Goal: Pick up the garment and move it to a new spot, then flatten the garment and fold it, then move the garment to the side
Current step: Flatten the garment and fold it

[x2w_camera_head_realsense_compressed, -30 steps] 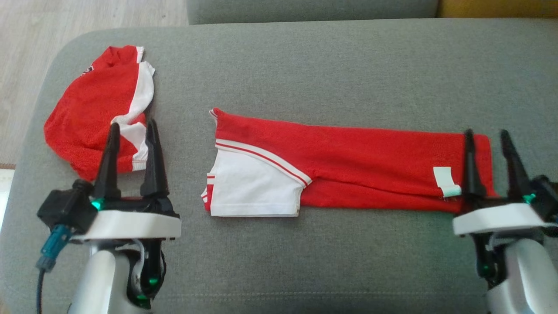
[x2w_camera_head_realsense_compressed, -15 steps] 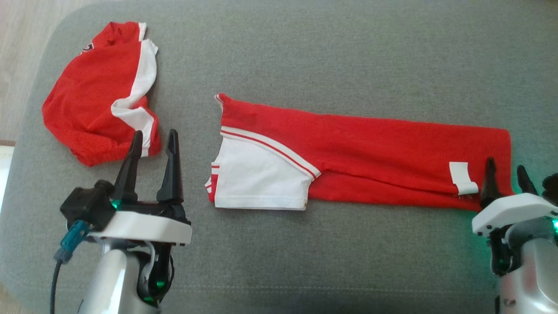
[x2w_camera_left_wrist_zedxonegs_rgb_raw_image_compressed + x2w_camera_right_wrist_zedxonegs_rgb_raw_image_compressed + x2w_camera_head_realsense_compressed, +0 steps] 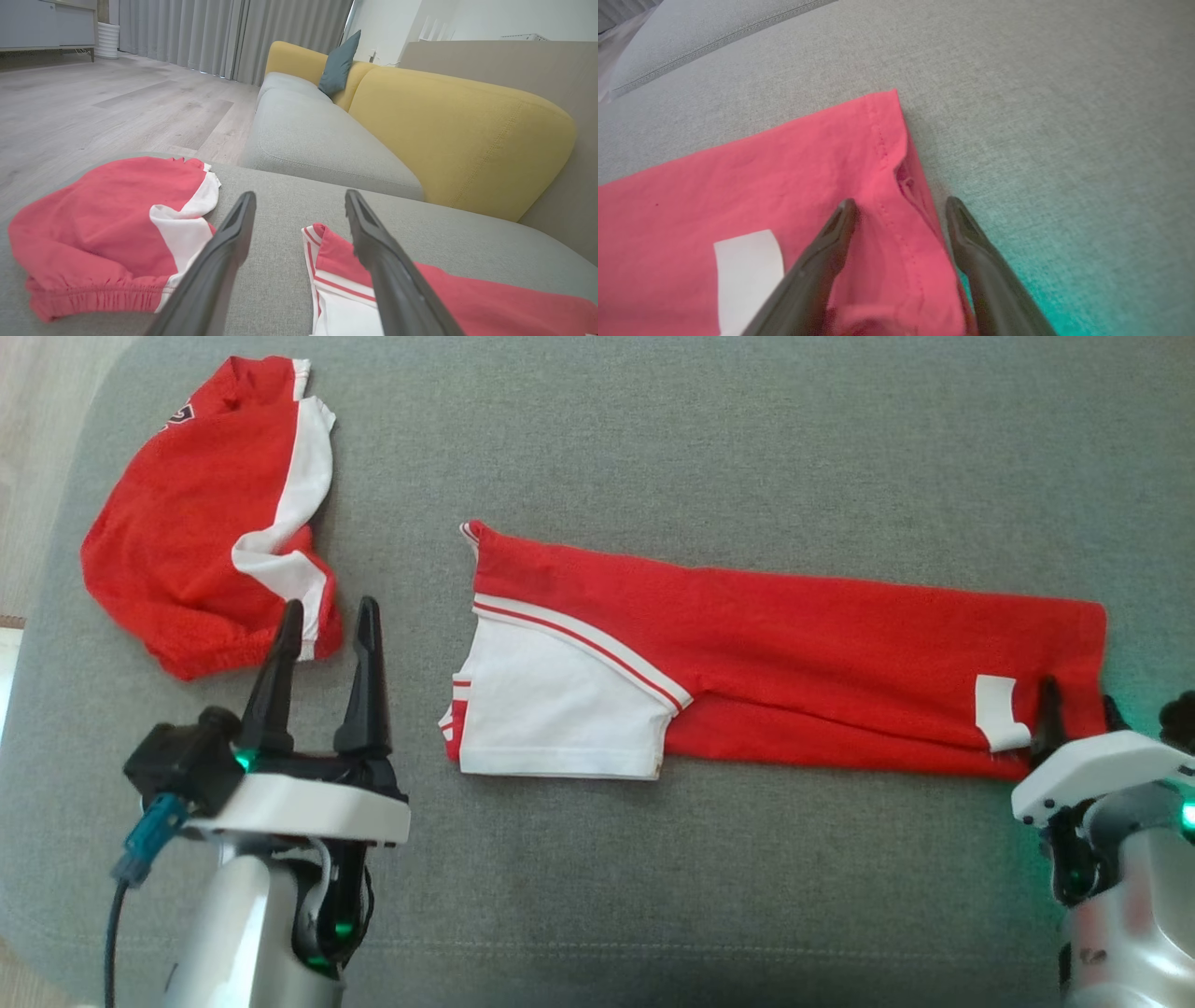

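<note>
The right gripper [image 3: 901, 205], fingers spread, straddles the stitched end hem of the long folded red-and-white cloth garment [image 3: 822, 653], which lies flat on the grey fabric sofa cushion [image 3: 747, 877]. The left gripper [image 3: 327, 616] hovers spread near its white end. The cloth looks soft, light and limp, so it is probably best pinched at the end corners through all layers.

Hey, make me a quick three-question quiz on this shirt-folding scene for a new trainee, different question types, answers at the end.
1. True or false: the right gripper has its jaws shut on the folded shirt.
2. Where is the left gripper? A) gripping the sleeve; B) open, over the grey cushion between the crumpled red garment and the shirt; C) clamped on the crumpled garment.
3. Fill in: the white tag lies near the shirt's ____ end, by the robot's sides.
Key: 1 false, the open jaws straddle the hem; 2 B; 3 right.
</note>
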Tool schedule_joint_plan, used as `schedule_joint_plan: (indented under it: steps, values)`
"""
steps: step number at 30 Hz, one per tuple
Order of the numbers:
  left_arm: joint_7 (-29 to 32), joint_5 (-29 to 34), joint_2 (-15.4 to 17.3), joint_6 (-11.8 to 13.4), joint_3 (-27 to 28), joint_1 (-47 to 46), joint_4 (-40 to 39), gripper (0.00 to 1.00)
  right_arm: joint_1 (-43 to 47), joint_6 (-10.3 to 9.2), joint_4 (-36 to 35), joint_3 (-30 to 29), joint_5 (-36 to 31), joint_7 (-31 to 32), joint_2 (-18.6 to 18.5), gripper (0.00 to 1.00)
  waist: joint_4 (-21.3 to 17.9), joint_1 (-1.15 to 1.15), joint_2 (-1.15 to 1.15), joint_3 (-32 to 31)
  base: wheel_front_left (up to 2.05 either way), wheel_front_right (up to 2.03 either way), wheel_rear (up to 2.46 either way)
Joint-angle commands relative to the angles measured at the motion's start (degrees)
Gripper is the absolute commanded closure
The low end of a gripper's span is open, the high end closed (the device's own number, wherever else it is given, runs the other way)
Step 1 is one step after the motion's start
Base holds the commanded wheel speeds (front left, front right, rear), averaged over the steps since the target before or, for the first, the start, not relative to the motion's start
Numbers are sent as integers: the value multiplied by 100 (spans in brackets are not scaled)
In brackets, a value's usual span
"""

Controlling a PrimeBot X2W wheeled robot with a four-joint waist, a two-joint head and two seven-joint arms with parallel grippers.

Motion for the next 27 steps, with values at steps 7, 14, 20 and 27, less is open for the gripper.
schedule_joint_plan:
  steps: [7,14,20,27]
  values:
    - [-28,35,22,-6,285,-286,-171,0,-115,37,-368,-250,-323,13,-14,100,-68,0,0,-6,0,0,0]
    - [-28,33,22,-28,347,-298,-162,0,-277,37,-1010,-1203,-1364,12,-209,100,-112,0,0,-54,0,0,0]
    - [-28,-38,22,-12,329,-278,-135,0,-568,37,-1389,-1849,-2274,6,-184,100,-94,0,0,-191,0,0,0]
    - [-28,-126,22,42,293,-134,-75,0,-668,37,-1519,-1281,-1921,311,-25,100,-85,0,0,-502,0,0,0]
